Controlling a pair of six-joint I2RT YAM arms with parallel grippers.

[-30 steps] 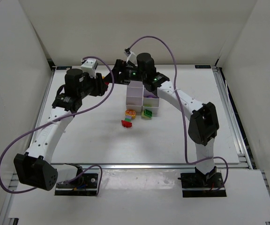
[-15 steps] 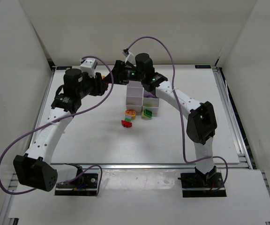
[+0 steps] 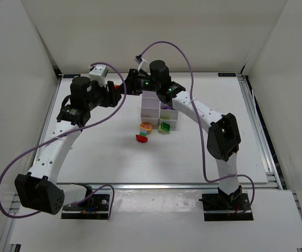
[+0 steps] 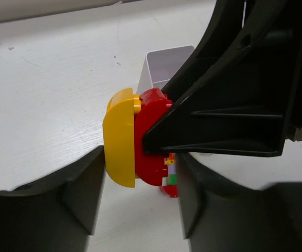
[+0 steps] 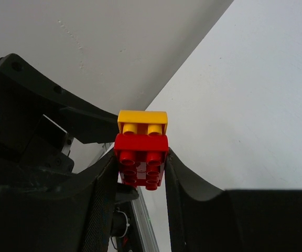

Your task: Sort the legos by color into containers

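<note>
A yellow lego [image 4: 119, 137] is stuck onto a red lego [image 4: 150, 137], and the pair hangs in the air to the left of the containers [image 3: 159, 110]. My right gripper [image 5: 140, 169] is shut on the red lego [image 5: 141, 160], with the yellow lego [image 5: 142, 122] beyond its fingertips. My left gripper [image 4: 138, 202] faces it, open around the pair, with a gap showing on the red side. In the top view both grippers meet at the pair [image 3: 123, 86]. An orange lego [image 3: 146, 126], a green lego [image 3: 165, 127] and another red lego [image 3: 141, 138] lie in front of the containers.
The white back wall and the table's rear rail [image 3: 219, 75] run close behind both grippers. A purple cable [image 3: 182, 52] loops over the right arm, and another [image 3: 14, 163] hangs beside the left arm. One container cell [image 4: 166, 65] shows past the held pair.
My right gripper has closed onto the red lego. My left gripper's jaws have widened around the joined pair. Both arms have barely shifted.
</note>
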